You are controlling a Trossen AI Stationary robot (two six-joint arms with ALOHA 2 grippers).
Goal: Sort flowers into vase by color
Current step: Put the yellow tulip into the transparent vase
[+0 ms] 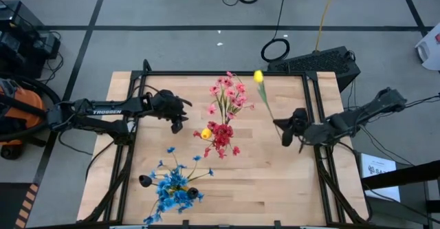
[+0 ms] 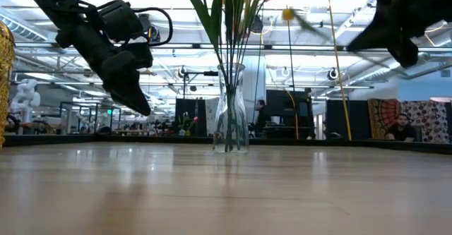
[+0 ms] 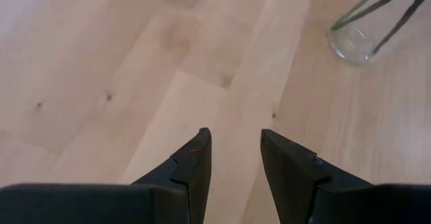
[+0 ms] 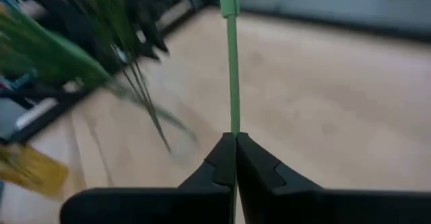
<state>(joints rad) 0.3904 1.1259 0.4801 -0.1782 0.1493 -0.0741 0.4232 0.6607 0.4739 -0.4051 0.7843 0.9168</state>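
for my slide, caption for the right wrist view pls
Right end effector shut on a thin green flower stem above the wooden table.

The only lettering that can be read is the white word "TROSSEN" on the dark upper link of the left arm [image 1: 106, 111], seen from above. A white sheet of paper [image 1: 377, 168] lying off the table's right edge carries dark printing, but it is too small to make out. Nothing can be read in the low view or in either wrist view.
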